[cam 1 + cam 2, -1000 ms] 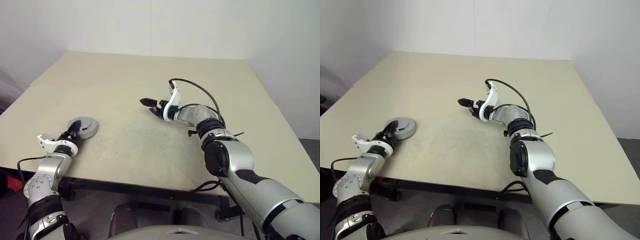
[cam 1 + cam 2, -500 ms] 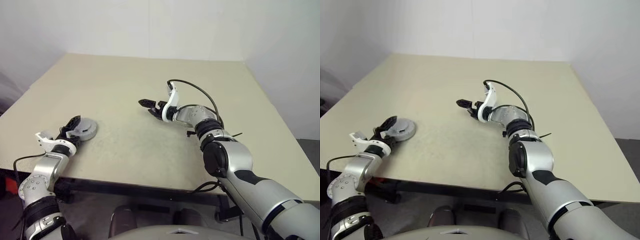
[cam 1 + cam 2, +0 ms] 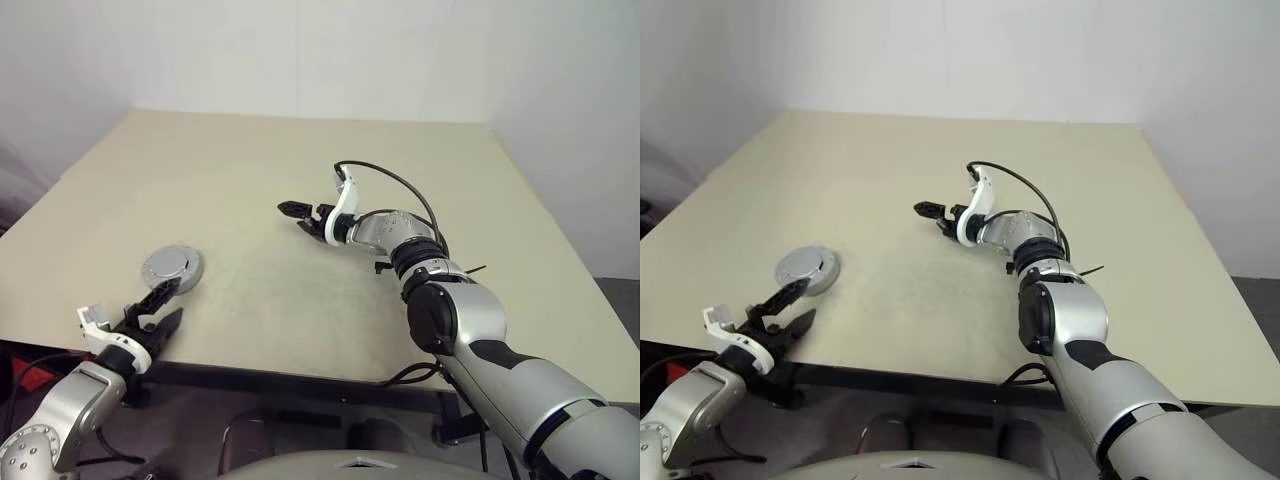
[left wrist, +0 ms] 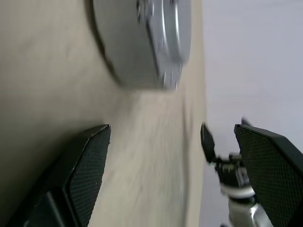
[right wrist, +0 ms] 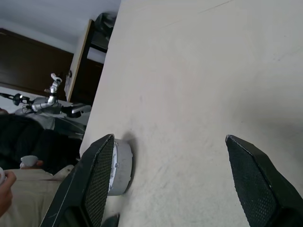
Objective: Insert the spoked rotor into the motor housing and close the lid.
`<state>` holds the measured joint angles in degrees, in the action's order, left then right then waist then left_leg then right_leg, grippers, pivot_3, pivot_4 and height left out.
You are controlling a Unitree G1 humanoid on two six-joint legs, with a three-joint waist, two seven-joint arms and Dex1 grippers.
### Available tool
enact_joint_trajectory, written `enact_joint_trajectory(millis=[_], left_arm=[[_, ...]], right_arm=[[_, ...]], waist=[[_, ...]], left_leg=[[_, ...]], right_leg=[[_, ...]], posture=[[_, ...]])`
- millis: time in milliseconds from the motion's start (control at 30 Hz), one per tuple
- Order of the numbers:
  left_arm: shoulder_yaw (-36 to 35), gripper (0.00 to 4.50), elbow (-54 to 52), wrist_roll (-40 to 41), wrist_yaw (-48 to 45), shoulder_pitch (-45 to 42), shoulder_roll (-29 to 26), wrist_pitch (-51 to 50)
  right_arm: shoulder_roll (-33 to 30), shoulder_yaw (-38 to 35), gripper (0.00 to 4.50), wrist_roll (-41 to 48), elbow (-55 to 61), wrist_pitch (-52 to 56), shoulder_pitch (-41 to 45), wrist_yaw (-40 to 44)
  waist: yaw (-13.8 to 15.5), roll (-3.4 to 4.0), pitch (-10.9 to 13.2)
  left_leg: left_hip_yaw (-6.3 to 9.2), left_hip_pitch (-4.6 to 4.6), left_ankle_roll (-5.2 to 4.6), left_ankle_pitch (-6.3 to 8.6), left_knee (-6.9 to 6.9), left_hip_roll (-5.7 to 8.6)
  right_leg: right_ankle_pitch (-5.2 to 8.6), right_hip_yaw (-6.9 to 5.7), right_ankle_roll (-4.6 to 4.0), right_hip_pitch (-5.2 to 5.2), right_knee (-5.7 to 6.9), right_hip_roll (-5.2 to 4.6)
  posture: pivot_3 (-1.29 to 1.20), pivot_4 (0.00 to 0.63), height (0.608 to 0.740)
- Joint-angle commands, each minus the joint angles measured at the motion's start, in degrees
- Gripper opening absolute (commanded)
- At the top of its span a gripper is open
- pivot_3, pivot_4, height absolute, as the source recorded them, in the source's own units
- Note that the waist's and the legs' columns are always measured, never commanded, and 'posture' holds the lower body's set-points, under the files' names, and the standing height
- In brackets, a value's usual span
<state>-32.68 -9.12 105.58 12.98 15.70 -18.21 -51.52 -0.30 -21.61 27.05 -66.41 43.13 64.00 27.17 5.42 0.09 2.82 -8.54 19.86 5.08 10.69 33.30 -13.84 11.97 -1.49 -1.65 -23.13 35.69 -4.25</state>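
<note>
A round silver-grey motor housing (image 3: 173, 268) lies flat on the beige table (image 3: 300, 150) near its front left edge, with the smaller round lid (image 3: 803, 264) sitting on top of it. The spoked rotor is hidden. My left gripper (image 3: 157, 309) hangs open at the table's front edge, a short way in front of the housing (image 4: 142, 42) and apart from it. Out over the middle of the table, my right gripper (image 3: 298, 216) is open and empty, pointing left toward the far-off housing (image 5: 118, 165).
The table's front edge runs just under my left gripper. A white wall stands behind the table. In the right wrist view, dark furniture (image 5: 28, 66), another small robot arm (image 5: 47, 100) and a person's hand (image 5: 4, 187) lie beyond the table's left side.
My left gripper opened, let go of the housing and drew back to the table's front edge. The housing shifted a little toward the table's front edge. My right arm has not moved.
</note>
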Motion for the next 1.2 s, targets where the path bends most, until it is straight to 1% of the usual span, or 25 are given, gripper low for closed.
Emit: enact_joint_trajectory(millis=[33,100,200,233,267,333,400,467,500,633,767,833,900,1000,1067,1200], left_arm=[[5.97,4.47,-0.86,-1.26,0.86,1.01,-1.21,-2.14],[8.07,4.47,-2.36,-4.25,-0.05,-1.57,-2.90,-1.79],[12.36,4.47,-5.37,-15.08,-4.12,-8.40,-5.33,0.24],[14.27,4.47,-5.68,-20.36,-6.38,-11.34,-5.74,2.33],[16.38,4.47,-5.51,-25.32,-8.60,-14.13,-6.36,4.05],[19.29,4.47,-4.61,-32.73,-12.43,-18.28,-6.78,6.84],[20.95,4.47,-3.55,-37.48,-15.59,-20.60,-6.74,8.56],[23.64,4.47,-1.55,-43.94,-19.51,-23.57,-7.62,10.64],[24.58,4.47,-0.85,-46.26,-21.26,-24.49,-7.91,11.25],[27.31,4.47,0.29,-55.47,-27.27,-25.13,-8.79,15.36],[28.79,4.47,0.94,-61.94,-32.03,-24.61,-8.92,18.67],[29.77,4.47,1.36,-64.66,-34.25,-24.39,-9.19,19.21],[30.48,4.47,1.70,-66.67,-35.81,-24.43,-9.25,19.19],[30.56,4.47,1.86,-68.72,-37.22,-24.94,-8.50,19.63],[30.52,4.47,2.17,-70.18,-37.76,-25.73,-8.07,19.85],[29.61,4.47,3.38,-72.04,-38.11,-27.37,-7.07,19.66]], right_arm=[[-0.48,1.04,4.24,-0.91,1.52,-0.95,0.81,0.80],[-0.75,2.71,4.24,-2.46,2.26,-2.40,0.47,2.44],[-1.62,8.55,4.24,-7.02,5.45,-7.55,-1.50,7.85],[-2.47,11.19,4.24,-8.53,7.57,-9.52,-2.85,11.63],[-3.51,13.95,4.24,-10.18,10.16,-12.55,-4.65,15.51],[-5.30,18.05,4.24,-12.61,14.63,-18.72,-8.09,21.55],[-6.69,20.18,4.24,-13.76,17.57,-23.89,-10.85,25.49],[-9.48,22.29,4.24,-16.20,18.25,-29.90,-13.32,28.33],[-10.98,22.98,4.24,-16.76,18.28,-30.89,-13.97,30.40],[-16.61,24.02,4.24,-15.96,19.10,-29.69,-15.28,40.97],[-20.88,25.46,4.24,-17.44,18.64,-32.62,-17.07,46.41],[-23.22,26.13,4.24,-17.45,19.42,-32.84,-18.51,50.56],[-25.17,26.41,4.24,-16.91,21.07,-32.60,-20.09,54.25],[-26.66,26.65,4.24,-16.16,23.36,-31.69,-21.69,57.32],[-26.91,26.41,4.24,-15.90,24.53,-30.85,-22.11,57.80],[-25.92,25.90,4.24,-15.90,25.91,-29.91,-22.09,55.67]], waist=[[0.13,0.12,-0.08],[0.25,0.13,-0.08],[0.90,0.16,-0.07],[0.88,0.14,-0.07],[0.97,0.01,-0.09],[0.84,-0.18,-0.10],[0.54,-0.19,-0.11],[0.22,-0.19,-0.12],[0.08,-0.19,-0.12],[-0.28,-0.18,-0.11],[-0.03,-0.18,-0.11],[0.05,-0.18,-0.11],[0.17,-0.17,-0.11],[0.14,-0.11,-0.08],[0.01,-0.09,-0.08],[0.00,-0.09,-0.08]], left_leg=[[0.00,-0.04,-0.07,0.04,0.00,0.00],[0.01,-0.10,-0.14,0.08,-0.01,0.01],[0.03,-0.10,-0.11,0.06,0.00,0.03],[0.03,-0.10,-0.10,0.05,0.01,0.05],[0.04,-0.11,-0.07,0.03,0.02,0.04],[0.10,-0.09,0.05,-0.04,0.03,-0.01],[0.11,-0.07,0.35,-0.24,0.04,-0.01],[0.11,-0.02,0.41,-0.27,0.02,0.00],[0.10,0.00,0.41,-0.28,0.01,0.00],[0.08,0.23,0.34,-0.25,0.01,0.00],[0.08,0.19,0.22,-0.19,0.02,-0.05],[0.07,0.17,0.20,-0.18,0.08,-0.04],[0.06,0.15,-0.03,-0.05,0.14,-0.04],[0.06,0.14,-0.25,0.06,0.37,-0.05],[0.06,0.16,-0.36,0.12,0.58,-0.08],[0.06,0.12,-0.51,0.22,0.94,-0.08]], right_leg=[[0.02,0.00,0.03,0.04,0.01,0.00],[0.15,0.00,0.24,0.12,0.02,-0.01],[0.25,-0.07,0.42,0.30,0.05,-0.10],[0.24,-0.06,0.45,0.35,0.06,-0.12],[0.23,-0.05,0.47,0.38,0.06,-0.13],[0.21,-0.12,0.50,0.44,0.07,-0.12],[0.12,-0.12,0.52,0.45,0.07,-0.12],[0.06,-0.08,0.43,0.46,0.07,-0.10],[-0.07,-0.08,0.20,0.43,0.06,-0.09],[-0.09,-0.05,0.05,0.11,0.04,-0.04],[-0.02,-0.12,-0.05,0.10,0.04,-0.04],[-0.03,-0.12,-0.06,0.11,0.06,-0.06],[-0.03,-0.12,-0.06,0.15,0.09,-0.08],[-0.03,-0.11,-0.07,0.17,0.18,-0.10],[-0.04,-0.10,-0.07,0.17,0.28,-0.10],[-0.03,-0.04,-0.07,0.17,0.60,-0.13]], posture=[[0.00,0.000,0.740],[0.00,0.000,0.740],[0.00,0.000,0.740],[0.00,0.000,0.740],[0.00,0.000,0.740],[0.00,0.000,0.740],[0.00,0.000,0.740],[0.00,0.000,0.740],[0.00,0.000,0.740],[0.00,0.000,0.740],[0.00,0.000,0.740],[0.00,0.000,0.740],[0.00,0.000,0.740],[0.00,0.000,0.740],[0.00,0.000,0.740],[0.00,0.000,0.740]])
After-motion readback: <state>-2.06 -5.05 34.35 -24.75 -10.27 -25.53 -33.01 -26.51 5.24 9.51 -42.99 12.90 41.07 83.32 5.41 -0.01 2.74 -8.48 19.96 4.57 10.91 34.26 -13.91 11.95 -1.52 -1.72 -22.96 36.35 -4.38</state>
